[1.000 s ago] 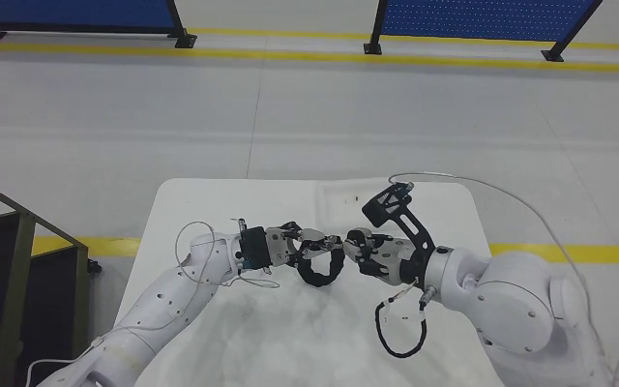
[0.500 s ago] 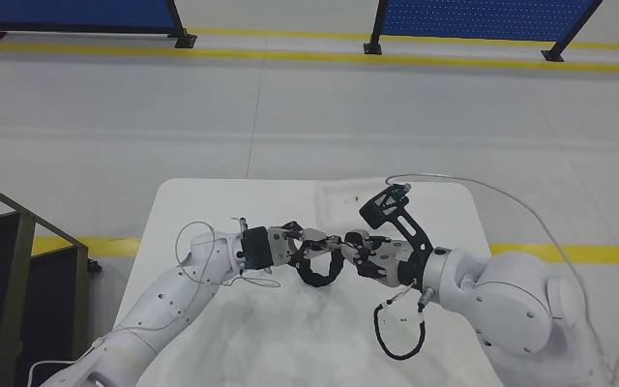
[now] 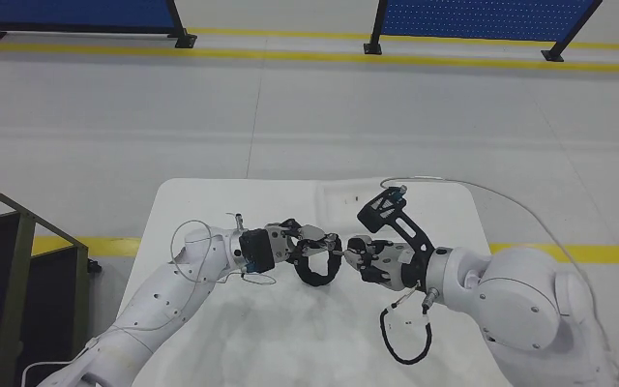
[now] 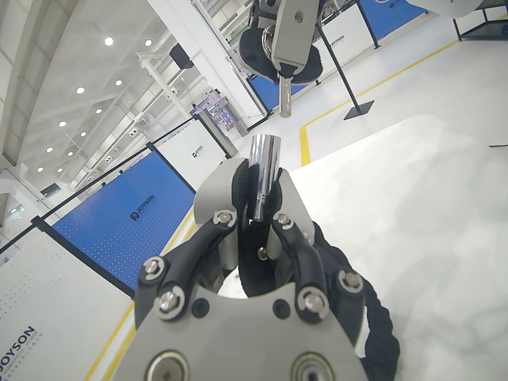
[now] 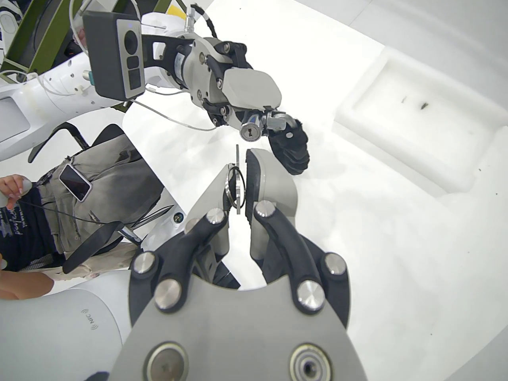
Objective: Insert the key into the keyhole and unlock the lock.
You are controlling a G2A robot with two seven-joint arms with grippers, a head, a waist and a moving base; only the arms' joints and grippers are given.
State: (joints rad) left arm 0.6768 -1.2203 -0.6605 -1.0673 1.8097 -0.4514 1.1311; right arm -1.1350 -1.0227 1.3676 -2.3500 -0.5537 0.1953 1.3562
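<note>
Left gripper (image 4: 254, 194) clamping shut on the lock (image 4: 265, 160), chrome barrel sticking out, black cable (image 3: 319, 273) looping off it. Right gripper (image 5: 239, 174) pinching the key (image 4: 284, 95), blade aiming at the barrel end, tip just short, not touching. Key head mostly tucked between the fingers (image 4: 293, 29). Right wrist view facing the keyhole (image 5: 251, 133) straight on; left wrist view giving the gap; from above, both blurring together over the table (image 3: 290, 329).
</note>
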